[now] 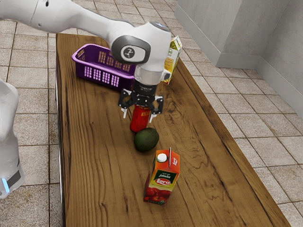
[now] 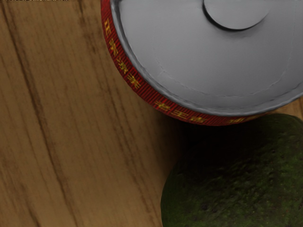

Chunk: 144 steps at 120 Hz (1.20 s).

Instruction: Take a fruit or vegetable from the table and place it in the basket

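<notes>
Jaws parted | red can below them | just beside avocado

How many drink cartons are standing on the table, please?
2. The orange-red carton stands near the avocado, low in the exterior view; the yellow-and-white carton stands farther up, partly behind the arm. Another could be hidden there.

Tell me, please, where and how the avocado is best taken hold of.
Probably around its rounded middle, coming straight down: the avocado lies on the table with its top uncovered. I would close the gripper on the flanks not facing the red can beside it.
</notes>
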Each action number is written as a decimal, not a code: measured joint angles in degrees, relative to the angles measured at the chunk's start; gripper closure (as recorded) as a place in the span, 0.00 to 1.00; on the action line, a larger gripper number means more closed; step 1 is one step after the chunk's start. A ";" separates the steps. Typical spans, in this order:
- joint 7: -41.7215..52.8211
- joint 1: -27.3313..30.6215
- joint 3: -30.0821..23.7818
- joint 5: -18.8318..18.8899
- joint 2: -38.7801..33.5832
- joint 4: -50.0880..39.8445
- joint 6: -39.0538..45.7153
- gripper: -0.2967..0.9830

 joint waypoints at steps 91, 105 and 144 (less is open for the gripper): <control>10.13 -0.14 0.52 -0.63 1.11 -0.73 1.49 0.23; 10.85 -0.63 0.50 -0.49 1.81 -0.59 2.00 0.23; 12.24 -2.78 0.50 -0.54 3.77 -0.15 4.73 0.23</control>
